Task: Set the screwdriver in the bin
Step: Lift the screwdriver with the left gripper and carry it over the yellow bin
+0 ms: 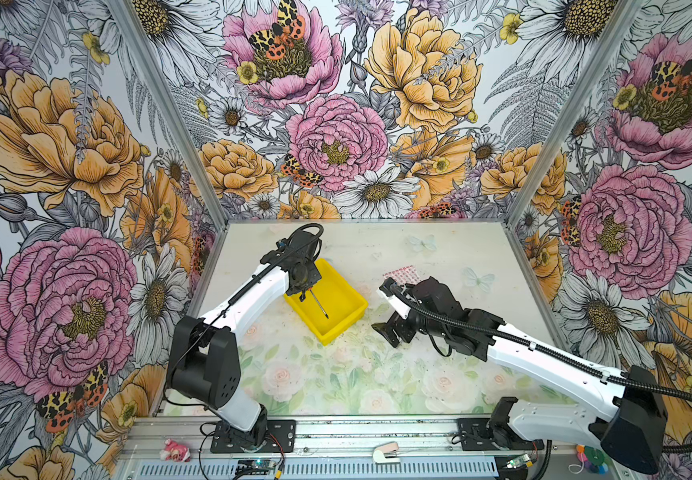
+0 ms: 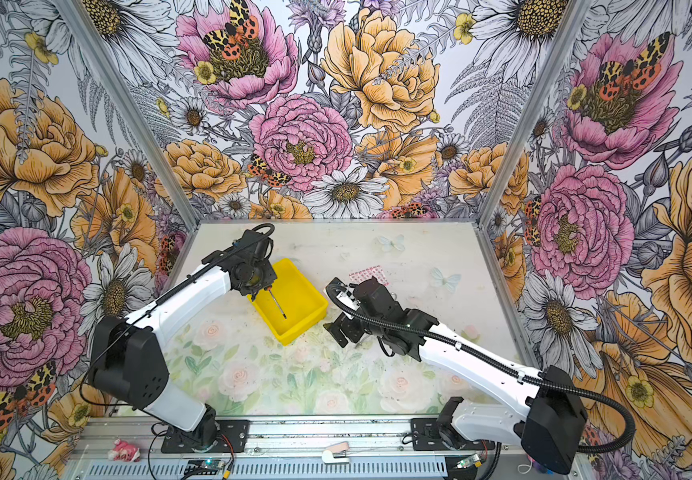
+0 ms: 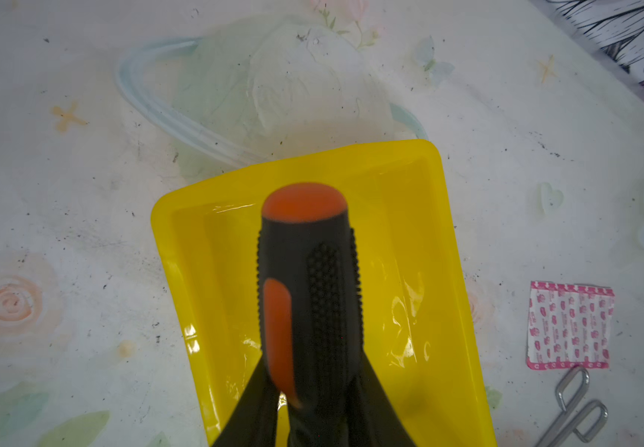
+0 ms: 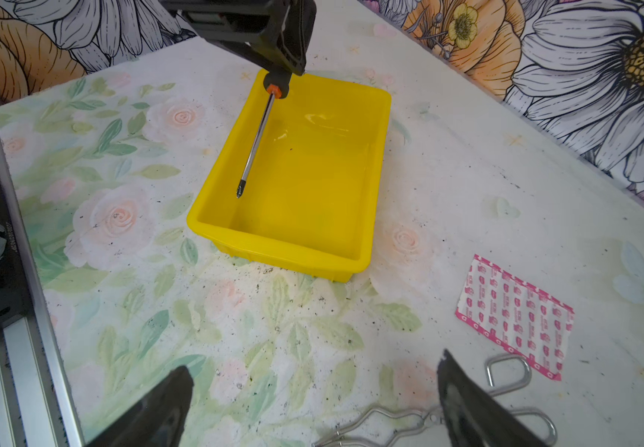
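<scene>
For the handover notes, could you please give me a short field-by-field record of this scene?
left hand: shut on the screwdriver handle, above the bin
screwdriver: tilted, shaft angled down over the bin's inside; not yet released
bin: yellow, on the table, nothing lying in it
right hand: open, holding nothing, over the wire tongs
other items: pink-checked packet flat on the table, near the tongs

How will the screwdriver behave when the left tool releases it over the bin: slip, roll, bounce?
Probably no slipping: the screwdriver has a dimpled handle clamped by the left tool. Released, the round handle may roll a little, though the bin walls should contain it.
</scene>
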Robot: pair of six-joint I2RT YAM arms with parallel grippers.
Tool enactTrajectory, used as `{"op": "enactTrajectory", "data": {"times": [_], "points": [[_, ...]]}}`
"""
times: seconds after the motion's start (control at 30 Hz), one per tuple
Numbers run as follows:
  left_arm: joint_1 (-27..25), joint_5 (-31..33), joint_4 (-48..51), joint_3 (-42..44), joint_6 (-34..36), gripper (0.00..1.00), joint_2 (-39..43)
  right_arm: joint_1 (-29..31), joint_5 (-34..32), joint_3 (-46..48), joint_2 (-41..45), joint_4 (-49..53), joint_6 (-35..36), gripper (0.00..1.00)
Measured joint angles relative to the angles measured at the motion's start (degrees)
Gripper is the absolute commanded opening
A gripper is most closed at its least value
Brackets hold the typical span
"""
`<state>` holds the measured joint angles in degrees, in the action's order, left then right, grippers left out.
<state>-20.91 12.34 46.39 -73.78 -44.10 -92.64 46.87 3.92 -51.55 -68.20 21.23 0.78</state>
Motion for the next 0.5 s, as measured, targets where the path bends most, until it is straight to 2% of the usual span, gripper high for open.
{"op": "enactTrajectory", "data": {"times": [0.23,0.5], "points": [[0.2,-2.5,-3.7,-2.1,-0.5,0.00,-9.2,-1.8,0.1,0.0,0.0,0.0,-1.4,0.99],[0.1,-3.5,-6.8,-3.2,-1.7,0.00,-14.0,-3.8,0.5,0.0,0.0,0.1,-1.9,0.99]]}}
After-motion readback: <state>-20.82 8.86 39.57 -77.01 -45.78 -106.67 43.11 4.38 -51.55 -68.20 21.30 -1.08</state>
